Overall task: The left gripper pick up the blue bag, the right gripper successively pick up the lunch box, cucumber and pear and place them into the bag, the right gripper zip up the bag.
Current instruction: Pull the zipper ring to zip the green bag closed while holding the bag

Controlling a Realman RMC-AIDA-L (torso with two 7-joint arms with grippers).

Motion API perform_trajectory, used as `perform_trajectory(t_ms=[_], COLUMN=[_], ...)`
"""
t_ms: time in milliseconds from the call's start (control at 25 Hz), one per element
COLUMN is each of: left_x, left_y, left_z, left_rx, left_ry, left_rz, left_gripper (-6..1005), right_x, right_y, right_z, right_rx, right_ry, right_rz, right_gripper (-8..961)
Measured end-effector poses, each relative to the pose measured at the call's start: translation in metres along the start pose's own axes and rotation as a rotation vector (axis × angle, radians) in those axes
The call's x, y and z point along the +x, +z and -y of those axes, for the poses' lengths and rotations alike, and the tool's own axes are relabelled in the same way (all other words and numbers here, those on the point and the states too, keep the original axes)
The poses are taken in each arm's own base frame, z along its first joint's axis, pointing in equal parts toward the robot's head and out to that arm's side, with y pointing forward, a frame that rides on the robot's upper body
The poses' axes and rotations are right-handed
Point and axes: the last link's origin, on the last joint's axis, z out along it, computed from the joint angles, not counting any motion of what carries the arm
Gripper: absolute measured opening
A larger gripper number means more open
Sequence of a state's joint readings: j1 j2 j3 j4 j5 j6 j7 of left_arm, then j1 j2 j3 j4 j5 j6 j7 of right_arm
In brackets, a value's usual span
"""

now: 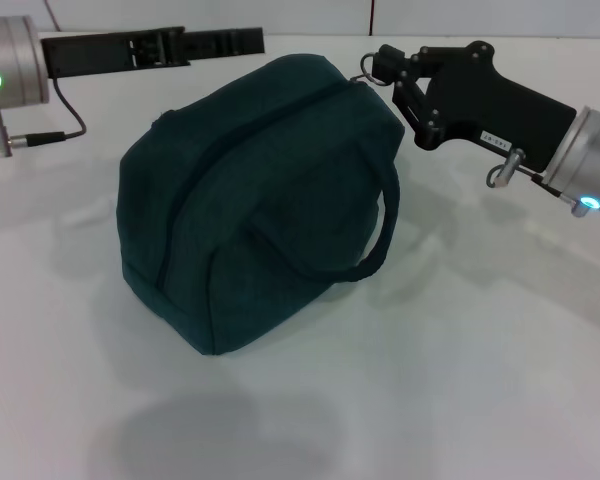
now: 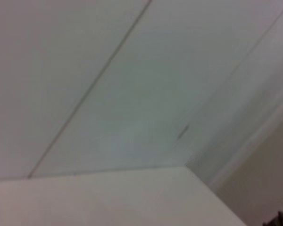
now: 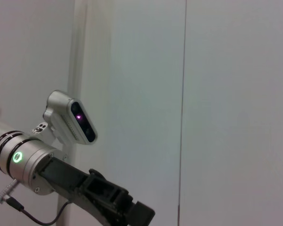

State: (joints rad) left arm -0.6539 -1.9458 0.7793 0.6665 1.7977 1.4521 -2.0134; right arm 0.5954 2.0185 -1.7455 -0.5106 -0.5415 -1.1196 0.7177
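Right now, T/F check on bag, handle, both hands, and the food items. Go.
1. The blue bag stands zipped on the white table. True.
2. The right hand is at the bag's far top corner. True.
3. The left hand grips the bag's handle. False: it reaches out flat behind the bag, clear of it.
4. Lunch box, cucumber and pear lie beside the bag. False: none is in view.
5. The handle droops down the bag's side. True.

- A plain white table carries everything here.
- The blue bag sits directly on it, near the middle, zipped shut, one handle drooping.
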Motion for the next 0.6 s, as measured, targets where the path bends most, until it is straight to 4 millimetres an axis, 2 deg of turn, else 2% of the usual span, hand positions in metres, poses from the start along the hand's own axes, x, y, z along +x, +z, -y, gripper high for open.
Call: perform_trajectory(t_ms=[600], left_x=[-0.0034], left_y=[0.0065], left_z=[-0.0100], left_rx=[-0.007], left_ry=[-0.045], left_rz=[0.145], left_gripper=[687], right_x=[0.0010], right_y=[-0.0073], right_z=[-0.0022], right_rx=[-0.005], right_ry=[0.009], right_rz=[0.014], right_gripper=[6])
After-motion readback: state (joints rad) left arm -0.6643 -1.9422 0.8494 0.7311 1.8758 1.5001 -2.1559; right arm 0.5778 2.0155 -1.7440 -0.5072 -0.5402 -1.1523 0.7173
